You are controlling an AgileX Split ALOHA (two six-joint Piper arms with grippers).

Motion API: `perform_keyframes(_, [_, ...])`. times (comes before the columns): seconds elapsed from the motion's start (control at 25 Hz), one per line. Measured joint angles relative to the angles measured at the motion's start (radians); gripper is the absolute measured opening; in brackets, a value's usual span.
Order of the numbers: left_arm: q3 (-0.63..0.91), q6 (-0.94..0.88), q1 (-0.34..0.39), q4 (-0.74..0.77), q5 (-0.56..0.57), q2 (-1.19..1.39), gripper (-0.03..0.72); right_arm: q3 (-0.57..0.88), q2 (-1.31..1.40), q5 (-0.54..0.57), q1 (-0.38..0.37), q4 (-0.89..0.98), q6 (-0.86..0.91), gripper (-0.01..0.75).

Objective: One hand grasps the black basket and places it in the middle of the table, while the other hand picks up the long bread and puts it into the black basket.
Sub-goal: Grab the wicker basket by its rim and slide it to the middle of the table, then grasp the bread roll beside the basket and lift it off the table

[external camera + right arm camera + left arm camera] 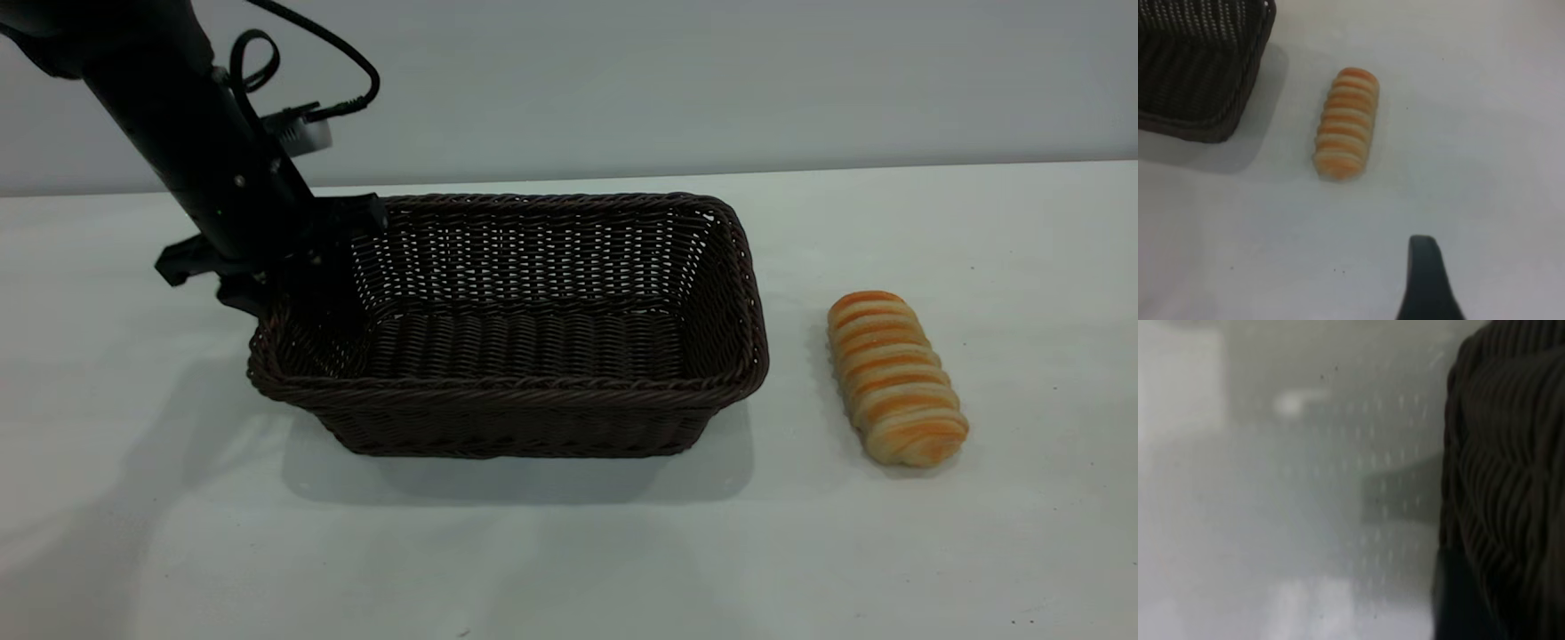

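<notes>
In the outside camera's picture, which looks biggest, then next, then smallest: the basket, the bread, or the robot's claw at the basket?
1. The black basket, by far the largest.
2. The left gripper on the basket's left rim; its dark shape blends into the wicker, so this rank is unsure.
3. The long bread.

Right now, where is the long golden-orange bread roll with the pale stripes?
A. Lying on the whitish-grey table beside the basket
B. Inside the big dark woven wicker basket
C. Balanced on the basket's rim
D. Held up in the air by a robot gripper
A: the long golden-orange bread roll lies flat on the whitish-grey table, apart from the dark woven wicker basket, which holds nothing.
</notes>
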Motion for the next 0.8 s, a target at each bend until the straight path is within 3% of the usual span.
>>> perform_keyframes(0.08, [0.0, -0.016, 0.004, 0.03, 0.021, -0.028, 0.53, 0.0, 0.0, 0.0, 0.0, 0.0, 0.0, 0.491])
perform_keyframes(0.2, [0.0, -0.068, 0.01, 0.13, 0.071, -0.091, 0.584, 0.0, 0.013, 0.0, 0.0, 0.001, 0.0, 0.491])
perform_keyframes(0.4, [0.0, -0.166, 0.021, 0.277, 0.147, -0.244, 0.562, 0.0, 0.146, -0.026, 0.0, 0.073, -0.029, 0.491])
perform_keyframes(0.8, [0.0, -0.177, 0.021, 0.287, 0.184, -0.456, 0.491, -0.154, 0.651, -0.201, 0.0, 0.383, -0.3, 0.491])
